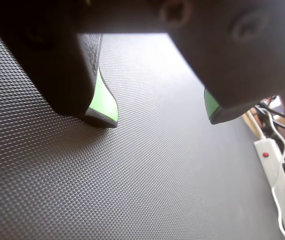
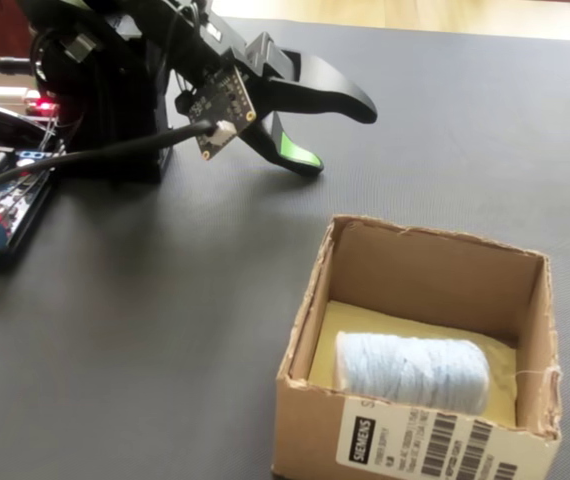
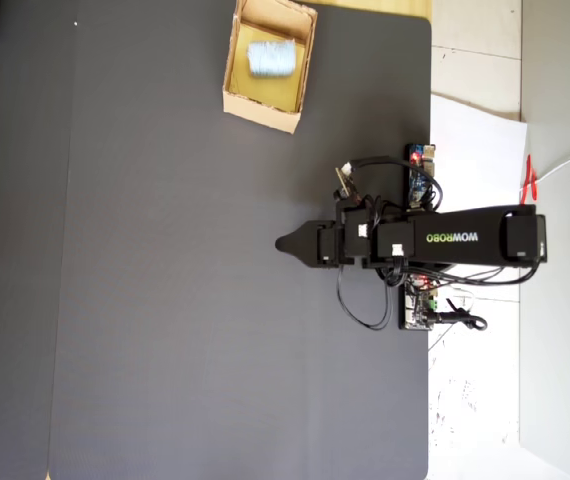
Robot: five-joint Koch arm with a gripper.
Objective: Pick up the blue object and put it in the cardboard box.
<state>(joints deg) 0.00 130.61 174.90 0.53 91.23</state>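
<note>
One pale light-blue yarn-like roll [image 2: 411, 372] lies on yellowish floor of tan low-walled cardboard box [image 2: 417, 268], long axis roughly along labelled front wall. Black green-padded gripper [image 2: 340, 135] — jaws apart, empty — low over dark textured mat [image 2: 165, 330], well apart from box. Task judged complete.

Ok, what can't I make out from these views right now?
- The cardboard box: cut off by the fixed view's bottom edge.
- The blue object: underside hidden inside the box; a small blur in the overhead view.
- Wrist view: the gripper blocks the top; neither box nor object shows.
</note>
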